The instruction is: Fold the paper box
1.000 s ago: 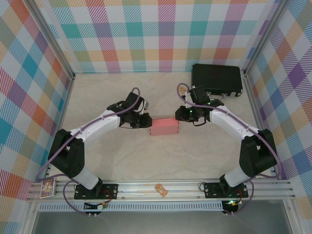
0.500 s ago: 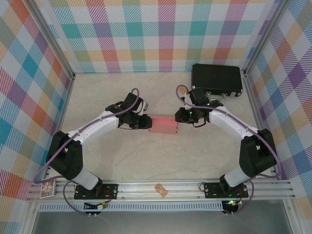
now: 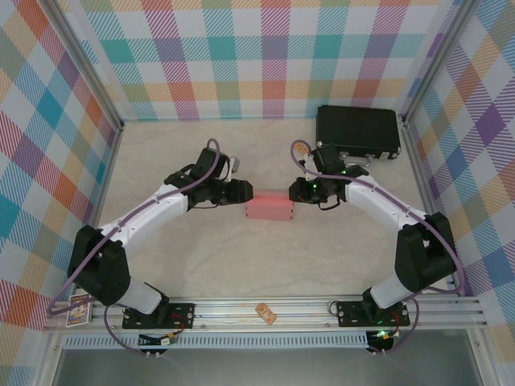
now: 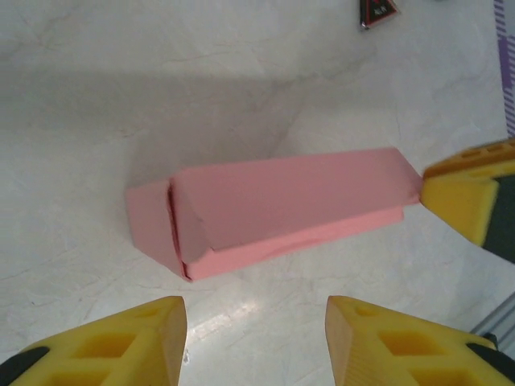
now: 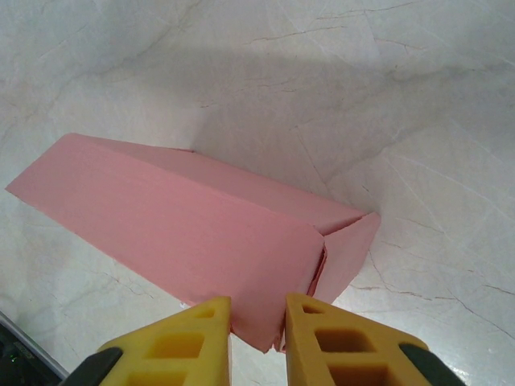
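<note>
Left gripper [image 4: 254, 326] now off paper box [image 4: 273, 205]

Robot lab test cell indicated. Marble-look table [image 3: 265, 265] is enclosed by plaid-printed panels [image 3: 241, 64]; left arm [image 3: 153, 211] and right arm [image 3: 386, 211] are bolted to an aluminium rail [image 3: 265, 305].

Salmon-pink paper box [image 3: 269, 207] on a cream, grey-veined worktop [image 3: 265, 265]; black case [image 3: 358, 132] at its far right corner; pastel checked walls [image 3: 265, 56]; yellow-tipped left hand [image 4: 254, 330] and right hand [image 5: 257, 326]

Plaid walls [image 3: 273, 56], marble tabletop [image 3: 265, 265]
</note>
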### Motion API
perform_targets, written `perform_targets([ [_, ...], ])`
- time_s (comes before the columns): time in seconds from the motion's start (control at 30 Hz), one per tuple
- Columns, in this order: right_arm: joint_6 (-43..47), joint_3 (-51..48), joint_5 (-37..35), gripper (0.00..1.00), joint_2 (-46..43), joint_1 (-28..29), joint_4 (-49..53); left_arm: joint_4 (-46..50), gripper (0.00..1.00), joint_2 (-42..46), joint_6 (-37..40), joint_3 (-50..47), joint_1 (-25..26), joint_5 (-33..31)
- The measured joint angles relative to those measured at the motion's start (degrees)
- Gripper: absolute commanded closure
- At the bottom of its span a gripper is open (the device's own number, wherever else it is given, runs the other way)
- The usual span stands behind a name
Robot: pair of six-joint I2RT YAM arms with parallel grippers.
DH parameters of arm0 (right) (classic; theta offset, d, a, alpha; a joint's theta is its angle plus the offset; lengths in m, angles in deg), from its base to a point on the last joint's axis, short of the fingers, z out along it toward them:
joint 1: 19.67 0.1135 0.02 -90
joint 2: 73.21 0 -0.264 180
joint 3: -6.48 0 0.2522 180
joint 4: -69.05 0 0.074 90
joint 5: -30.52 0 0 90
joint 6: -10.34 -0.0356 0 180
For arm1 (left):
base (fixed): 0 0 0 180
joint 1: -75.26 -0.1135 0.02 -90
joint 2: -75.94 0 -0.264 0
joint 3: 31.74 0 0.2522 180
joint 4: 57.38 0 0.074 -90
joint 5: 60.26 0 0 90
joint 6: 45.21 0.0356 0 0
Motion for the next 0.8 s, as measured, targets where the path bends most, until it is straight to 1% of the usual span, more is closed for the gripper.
perform_targets([
  [0.1,0.1,0.0,0.0,0.77,0.0,0.0,0.0,0.0,0.47,-2.4,-0.6,1.2,-0.3,-1.0],
  [0.37,0.2,0.0,0.2,0.77,0.0,0.0,0.0,0.0,0.48,-7.0,-1.1,3.3,-0.3,-2.3],
  [0.57,0.1,0.0,0.4,0.76,0.0,0.0,0.2,0.0,0.56,-7.3,-1.3,3.3,-0.3,-2.3],
  [0.73,0.1,0.0,0.4,0.70,0.0,0.0,0.4,-0.2,0.59,-7.3,-1.2,2.9,-0.3,-2.1],
  [0.8,0.1,0.0,0.4,0.66,0.0,0.0,0.6,-0.2,0.59,-7.3,-1.1,2.6,-0.3,-1.9],
])
